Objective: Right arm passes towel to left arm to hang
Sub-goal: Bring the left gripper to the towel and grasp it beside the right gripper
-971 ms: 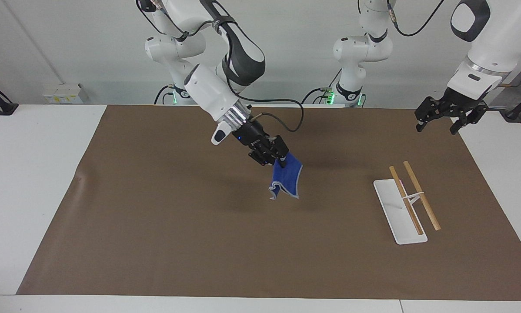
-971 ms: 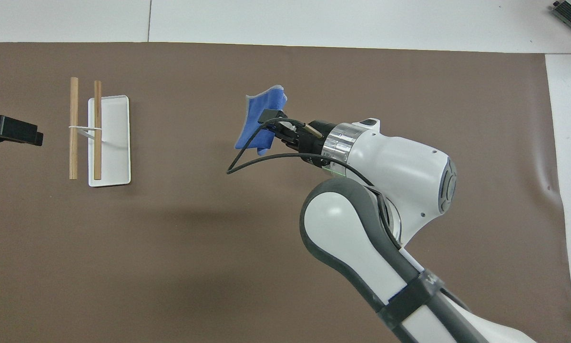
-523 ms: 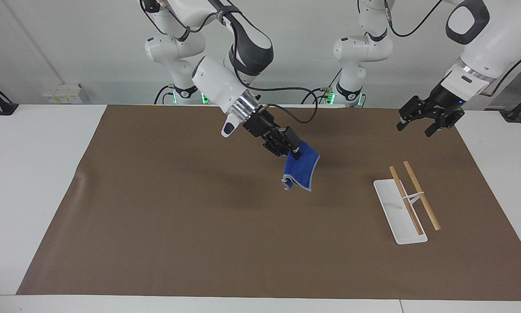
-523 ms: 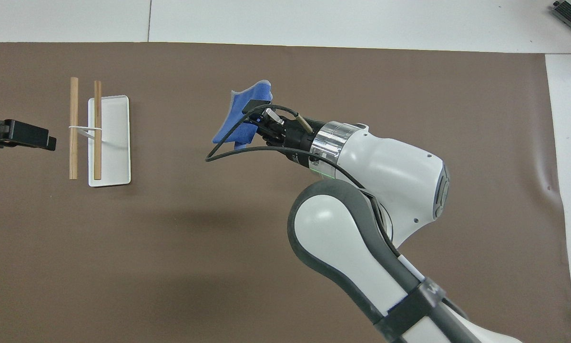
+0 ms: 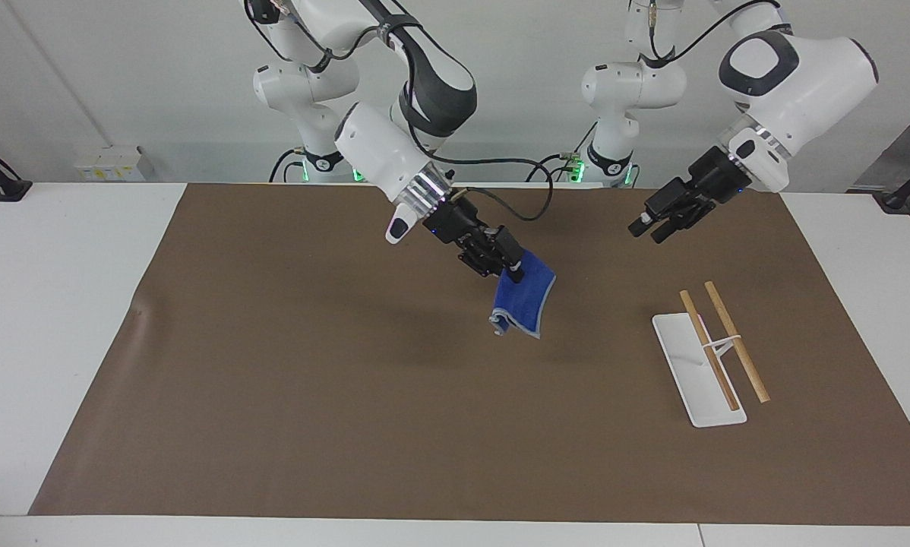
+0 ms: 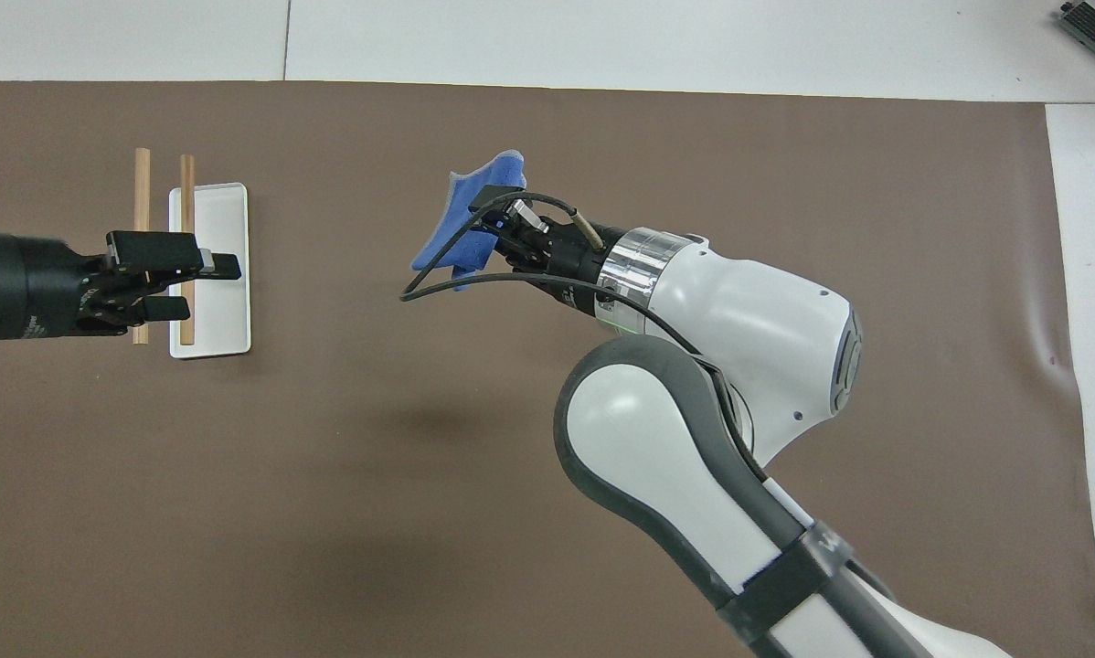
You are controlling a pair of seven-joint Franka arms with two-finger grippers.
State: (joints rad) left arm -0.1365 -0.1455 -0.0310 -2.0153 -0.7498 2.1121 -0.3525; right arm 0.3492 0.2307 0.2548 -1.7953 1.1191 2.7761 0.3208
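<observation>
Since a second ago my left arm has swung in from its own end of the table, and my right arm has held the cloth almost still.

Largest first: the white jointed right arm with the black link cover reaches out over the middle of the brown paper mat. The white left arm with the black-ringed joint cap leans in over the mat's edge nearest the robots. Below and farther out stands the white-based rack with two wooden rods, untouched.

The right gripper is clamped tight on the top edge of the small bright blue towel with the grey stitched border, which hangs clear of the mat, long side drooping downward, lower corner curled. The left gripper is spread wide and holds nothing.

What the handover turns on, as I judge it: the towel hangs well apart from the left gripper, toward the right arm's end of the table and lower. That gripper already points toward the cloth; from overhead it sits over the rack. I'd want the free hanging edge presented sideways to it.
</observation>
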